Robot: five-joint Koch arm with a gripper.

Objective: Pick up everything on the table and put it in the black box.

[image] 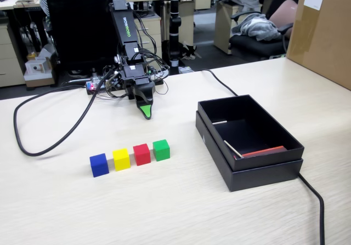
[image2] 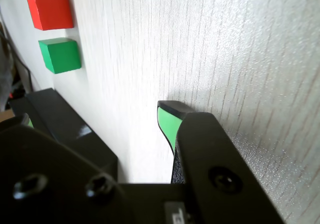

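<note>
1. Four cubes stand on the table (image: 164,212), one of each colour, in a single row in front of the gripper (image: 146,113) in the fixed view and well apart from it.
2. From left to right in that view they run blue cube (image: 99,164), yellow cube (image: 121,159), red cube (image: 141,154), green cube (image: 161,149). Neighbours sit just beside each other with narrow gaps, and the row climbs slightly toward the right.
3. All four are the same size, solid-coloured and matte, with sharp edges. The green cube lies nearest the gripper's tip; the blue one lies farthest to its left.
4. The wrist view shows only two of them, the red cube (image2: 50,11) above the green cube (image2: 60,55), at the picture's upper left, away from the fingers.
5. The gripper points down at the table, low over the bare wood, with a green pad (image2: 167,129) on one finger. It holds nothing. Both fingers show in the wrist view with a wide gap between them, so the jaws stand open.
6. One black box (image: 249,168) sits to the right of the gripper in the fixed view, well apart from it and from the cubes. It is shallow and nested in its lid.
7. Inside it lie two thin white sticks (image: 232,148) and one red strip (image: 263,151). None of the cubes is in it.
</note>
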